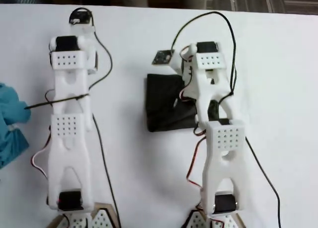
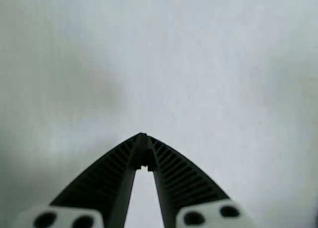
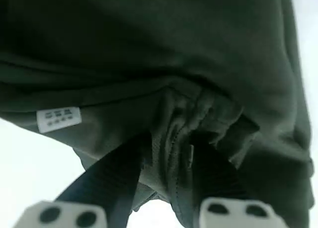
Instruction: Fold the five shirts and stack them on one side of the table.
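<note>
Right claw [image 3: 169, 151] clenched on a bunched fold of the black shirt [image 1: 161, 106]. The shirt lies folded small near the middle of the table [image 1: 283, 64]. Left claw [image 2: 142, 141] clenched on nothing, over bare table. Blue cloth [image 1: 10, 123] heaped at the left edge, probably more shirts.

Judged step: finishing or shifting the black shirt. The next move calls for carrying it to one side, low and slow, so the folds do not slip open.

Blue shirt [image 1: 9, 124] cut by edge, dark shirt [image 1: 164, 106] partly under right arm [image 1: 226, 141]
</note>
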Robot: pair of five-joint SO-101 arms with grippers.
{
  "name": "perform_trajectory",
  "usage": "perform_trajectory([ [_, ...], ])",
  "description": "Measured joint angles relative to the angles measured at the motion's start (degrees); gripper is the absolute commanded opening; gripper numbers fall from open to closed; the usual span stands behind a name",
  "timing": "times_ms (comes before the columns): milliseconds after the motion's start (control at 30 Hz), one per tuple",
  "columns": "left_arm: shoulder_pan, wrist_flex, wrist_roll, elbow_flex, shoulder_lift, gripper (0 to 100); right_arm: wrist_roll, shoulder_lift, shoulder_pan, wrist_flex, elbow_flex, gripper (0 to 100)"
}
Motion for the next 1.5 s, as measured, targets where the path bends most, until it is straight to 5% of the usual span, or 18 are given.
perform_trajectory([
  [100, 0.0, 0.0, 0.0, 0.0, 0.0, 2, 0.0, 0.1, 0.0, 0.5, -0.7, 1.0],
  [433, 0.0, 0.0, 0.0, 0.0, 0.0, 2, 0.0, -5.7, 0.0, 1.5, 1.2, 2.1],
  [900, 0.0, 0.0, 0.0, 0.0, 0.0, 2, 4.0, -35.2, 0.4, 1.4, 40.8, 2.5],
  [1167, 0.0, 0.0, 0.0, 0.0, 0.0, 2, 4.4, -36.1, 5.4, 1.1, 41.2, 25.5],
  [1500, 0.0, 0.0, 0.0, 0.0, 0.0, 2, -0.1, -34.8, 0.4, -3.2, 29.1, 18.4],
])
